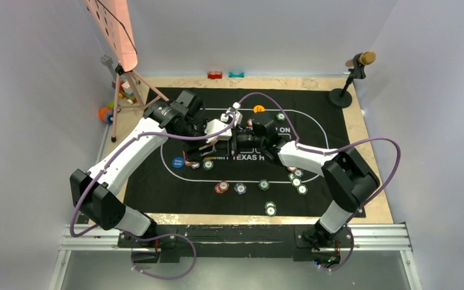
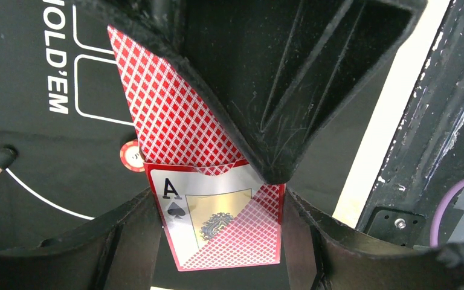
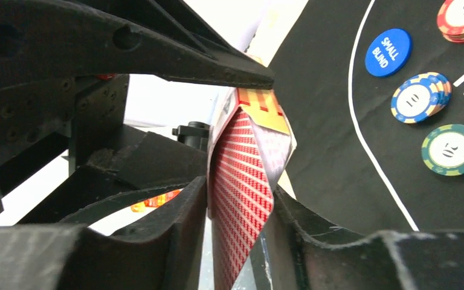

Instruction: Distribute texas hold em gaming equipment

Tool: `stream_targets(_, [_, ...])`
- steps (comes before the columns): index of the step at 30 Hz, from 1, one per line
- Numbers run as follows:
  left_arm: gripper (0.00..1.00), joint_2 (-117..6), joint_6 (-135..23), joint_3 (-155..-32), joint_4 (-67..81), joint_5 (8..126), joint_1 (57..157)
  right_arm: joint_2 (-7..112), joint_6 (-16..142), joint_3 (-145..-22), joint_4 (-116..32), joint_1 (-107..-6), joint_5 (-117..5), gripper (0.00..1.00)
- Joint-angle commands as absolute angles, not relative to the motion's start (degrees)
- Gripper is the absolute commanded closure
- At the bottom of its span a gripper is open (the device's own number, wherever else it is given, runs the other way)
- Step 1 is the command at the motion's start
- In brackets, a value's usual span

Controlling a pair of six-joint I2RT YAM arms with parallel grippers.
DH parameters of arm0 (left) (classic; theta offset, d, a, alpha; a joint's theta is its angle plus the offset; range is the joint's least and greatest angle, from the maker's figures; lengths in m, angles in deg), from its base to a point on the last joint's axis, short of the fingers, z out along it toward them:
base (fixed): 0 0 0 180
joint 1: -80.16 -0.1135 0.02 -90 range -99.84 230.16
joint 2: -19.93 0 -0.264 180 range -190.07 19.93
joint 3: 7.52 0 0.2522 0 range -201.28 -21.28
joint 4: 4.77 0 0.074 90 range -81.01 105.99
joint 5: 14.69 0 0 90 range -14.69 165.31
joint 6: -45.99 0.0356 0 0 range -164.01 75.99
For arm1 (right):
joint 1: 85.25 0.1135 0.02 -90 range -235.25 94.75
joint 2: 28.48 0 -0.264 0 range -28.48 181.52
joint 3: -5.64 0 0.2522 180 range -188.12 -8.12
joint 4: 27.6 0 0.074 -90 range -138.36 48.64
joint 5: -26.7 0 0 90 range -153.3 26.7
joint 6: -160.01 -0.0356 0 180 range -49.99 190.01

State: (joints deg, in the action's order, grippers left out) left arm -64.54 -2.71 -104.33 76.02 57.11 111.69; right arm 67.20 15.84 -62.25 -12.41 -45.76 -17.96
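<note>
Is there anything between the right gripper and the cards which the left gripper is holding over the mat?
Nothing visible is in the way. The cards, clamped in the left gripper, sit between the fingers of the right gripper. Whether those fingers press on them is not clear.

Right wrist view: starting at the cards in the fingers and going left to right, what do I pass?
cards → small blind button → blue chips → green chips. The red chips at the top right are left out because they overlap the green ones in the order.
</note>
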Motion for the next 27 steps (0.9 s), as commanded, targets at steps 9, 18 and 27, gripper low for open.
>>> stream_targets(9, [0.27, -56.82, -8.45, -98.06, 66.11, 51.38, 110.59, 65.74, 15.68, -63.02, -9.69, -46.03, -17.57, 0.80])
stream_targets(18, [0.01, -49.24, -15.76, -86.07, 53.63, 42.68, 102.57, 66.15, 16.76, -63.71, -10.82, -46.50, -16.54, 0.81])
stream_targets(27, [0.00, -50.63, -19.61, -82.88, 45.00, 41.45, 101.56, 68.05, 12.14, -65.07, -7.04, -46.45, -15.80, 0.81])
